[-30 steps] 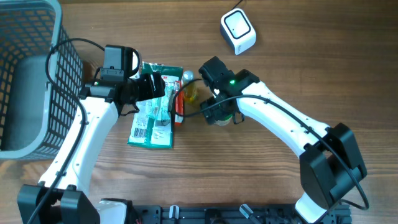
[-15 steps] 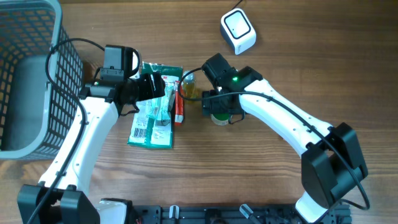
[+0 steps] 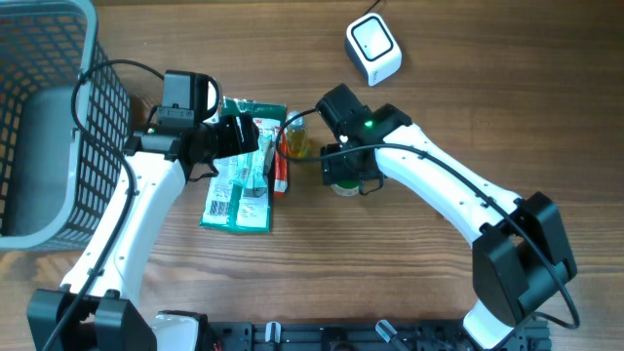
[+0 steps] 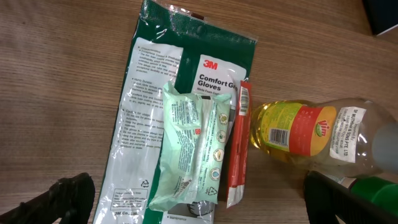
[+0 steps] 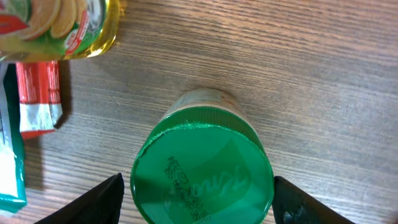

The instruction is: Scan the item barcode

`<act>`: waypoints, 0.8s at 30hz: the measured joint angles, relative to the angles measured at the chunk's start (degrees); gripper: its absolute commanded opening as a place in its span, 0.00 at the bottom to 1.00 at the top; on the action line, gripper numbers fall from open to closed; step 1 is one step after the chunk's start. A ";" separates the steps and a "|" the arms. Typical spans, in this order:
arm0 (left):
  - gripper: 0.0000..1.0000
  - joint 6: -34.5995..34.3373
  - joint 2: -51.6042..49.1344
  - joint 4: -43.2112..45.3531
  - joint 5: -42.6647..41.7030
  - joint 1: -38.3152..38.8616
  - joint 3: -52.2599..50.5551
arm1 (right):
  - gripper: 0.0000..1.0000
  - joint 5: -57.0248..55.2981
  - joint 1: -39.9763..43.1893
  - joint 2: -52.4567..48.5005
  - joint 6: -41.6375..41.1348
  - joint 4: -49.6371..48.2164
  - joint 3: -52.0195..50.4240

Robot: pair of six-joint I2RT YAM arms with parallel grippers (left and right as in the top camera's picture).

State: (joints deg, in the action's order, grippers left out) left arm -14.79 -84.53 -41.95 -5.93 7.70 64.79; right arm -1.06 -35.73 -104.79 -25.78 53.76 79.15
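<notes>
A container with a round green lid (image 5: 205,168) stands on the table, seen from straight above in the right wrist view. My right gripper (image 5: 198,199) straddles the lid. Its fingers (image 5: 102,199) sit close at either side, the right one at the rim and a thin gap on the left. Beside the container lies a bottle of yellow oil (image 4: 292,127), its label barcode facing up. My left gripper (image 4: 202,202) hangs wide open over a 3M gloves pack (image 4: 143,93), a pale green wipes pack (image 4: 193,149) and a slim red packet (image 4: 237,149). The white scanner (image 3: 373,49) sits at the back.
A grey wire basket (image 3: 44,117) fills the left edge of the table. The piled packs (image 3: 239,190) lie under the left arm, between the basket and the oil bottle (image 3: 296,144). Bare wood lies to the right of the right arm.
The right gripper has shifted slightly and its fingers have narrowed in around the green lid. The left arm and the packs have not moved.
</notes>
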 measured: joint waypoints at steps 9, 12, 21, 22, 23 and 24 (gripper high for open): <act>1.00 0.00 0.00 0.00 0.00 0.00 0.00 | 0.84 -1.60 0.00 0.02 1.60 0.02 0.00; 1.00 0.00 0.00 0.00 0.00 0.00 0.00 | 0.72 -1.75 0.00 0.02 -2.01 0.48 0.00; 1.00 0.02 0.00 0.00 0.00 0.00 0.00 | 0.71 -1.75 0.00 0.02 -3.89 1.05 0.00; 1.00 0.02 0.00 0.00 0.00 0.00 0.00 | 0.74 -1.75 0.00 0.02 -3.32 1.07 0.00; 1.00 0.00 0.00 0.00 0.00 0.00 0.00 | 0.78 -1.75 0.00 0.02 -2.36 1.09 0.00; 1.00 0.00 0.00 0.00 0.00 0.00 0.00 | 0.84 -1.75 0.00 0.00 -1.22 1.11 0.00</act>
State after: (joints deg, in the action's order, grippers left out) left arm -14.79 -84.53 -41.95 -5.93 7.70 64.79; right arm -2.81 -35.73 -104.79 -27.00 54.87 79.15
